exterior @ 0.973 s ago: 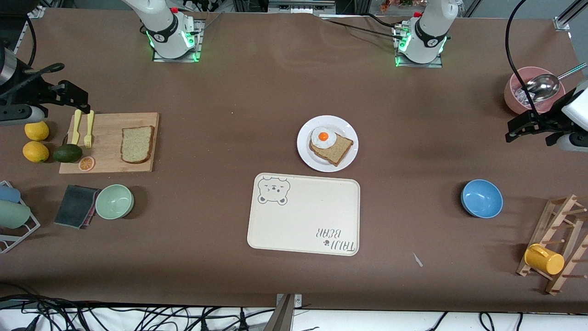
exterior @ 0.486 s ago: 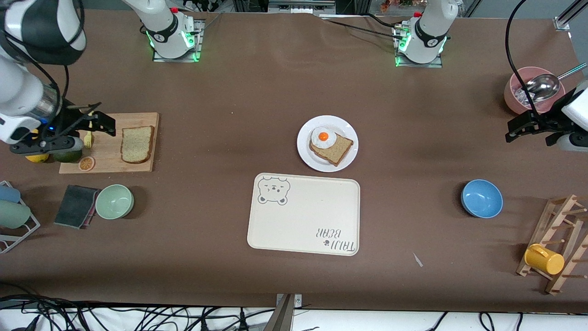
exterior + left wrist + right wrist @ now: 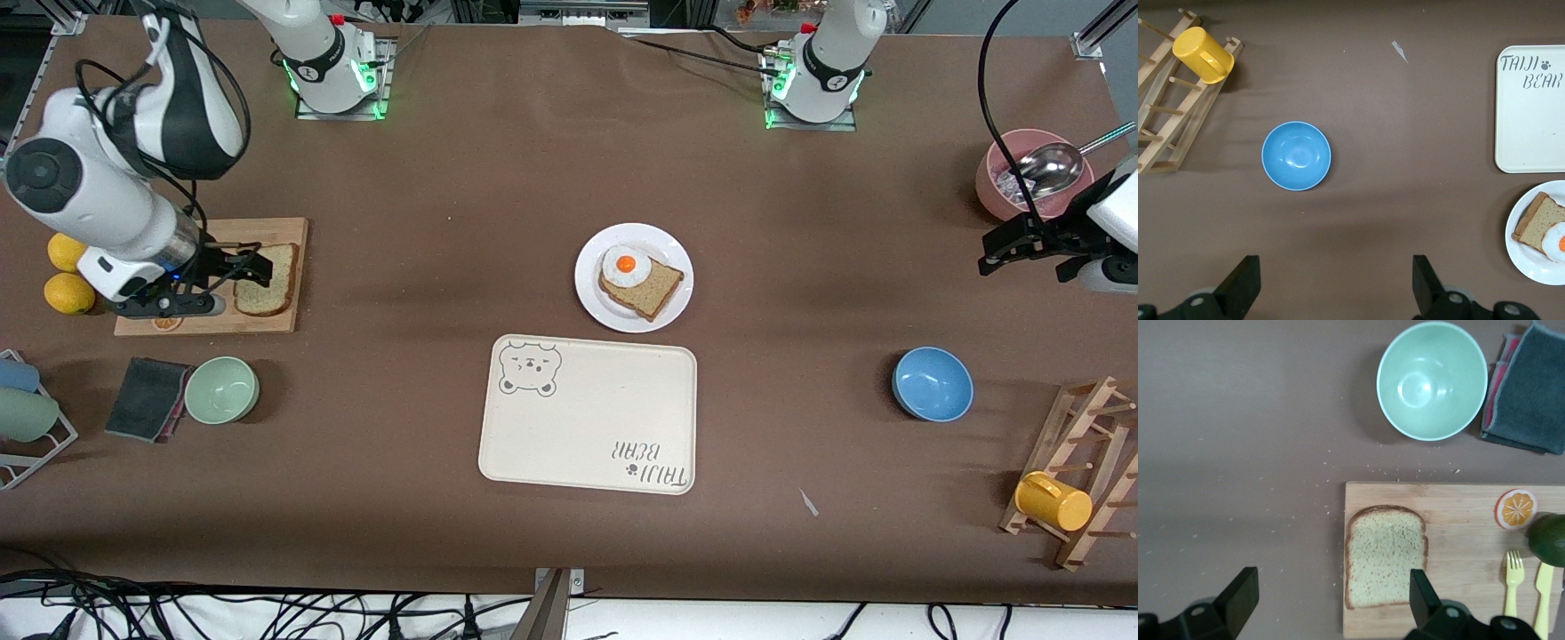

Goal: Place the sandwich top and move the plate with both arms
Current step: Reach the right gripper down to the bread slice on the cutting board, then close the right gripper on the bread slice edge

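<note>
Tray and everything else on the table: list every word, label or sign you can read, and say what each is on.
"TAIJI BEAR", with a small paw print, on the cream tray, at the corner diagonal to its bear drawing; in the front view it reads upside down.
No other readable text: the plate, the bowls, the cutting board and the yellow mug show none.

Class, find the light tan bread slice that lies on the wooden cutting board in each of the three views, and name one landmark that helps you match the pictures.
Front view: the sandwich top lies on the cutting board at the right arm's end of the table, under the right gripper.
Left wrist view: not in it.
Right wrist view: the slice is low in the picture, on the board.
Shared landmark: the mint green bowl.
</note>
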Available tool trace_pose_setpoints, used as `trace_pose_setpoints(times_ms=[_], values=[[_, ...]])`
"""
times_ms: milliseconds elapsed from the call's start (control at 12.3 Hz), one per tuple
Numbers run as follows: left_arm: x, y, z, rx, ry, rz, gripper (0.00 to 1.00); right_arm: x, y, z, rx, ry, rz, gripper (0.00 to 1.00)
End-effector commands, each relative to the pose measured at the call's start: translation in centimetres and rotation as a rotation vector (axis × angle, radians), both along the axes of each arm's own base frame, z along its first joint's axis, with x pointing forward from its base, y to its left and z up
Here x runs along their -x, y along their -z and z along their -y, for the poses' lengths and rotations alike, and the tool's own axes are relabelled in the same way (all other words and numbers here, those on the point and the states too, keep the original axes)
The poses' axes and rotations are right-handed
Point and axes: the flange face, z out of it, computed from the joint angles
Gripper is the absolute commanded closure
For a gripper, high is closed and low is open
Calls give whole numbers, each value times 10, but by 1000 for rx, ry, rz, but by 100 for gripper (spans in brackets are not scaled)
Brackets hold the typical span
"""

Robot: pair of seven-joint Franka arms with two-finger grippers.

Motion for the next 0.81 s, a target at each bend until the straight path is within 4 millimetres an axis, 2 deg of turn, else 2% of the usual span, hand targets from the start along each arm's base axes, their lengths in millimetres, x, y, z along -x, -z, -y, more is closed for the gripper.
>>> trace_pose_setpoints(times_ms=[0,81,243,324,486,730], values=[[-3,-5,2,9,1,4,0,2,33,-9,55,0,10,1],[-3,-5,1,8,-1,4,0,1,44,-11,70,0,3,6],[-3,-5,1,8,-1,4,0,0,63,-25,118,3,6,31],[-3,-6,1,8,-1,6,0,0,69,-29,133,-3,1,42],[-3,-5,1,8,-1,4,0,0,76,-30,134,-8,-5,58],[-3,-5,0,9,-1,3,0,2,94,-31,135,-14,-24,60]])
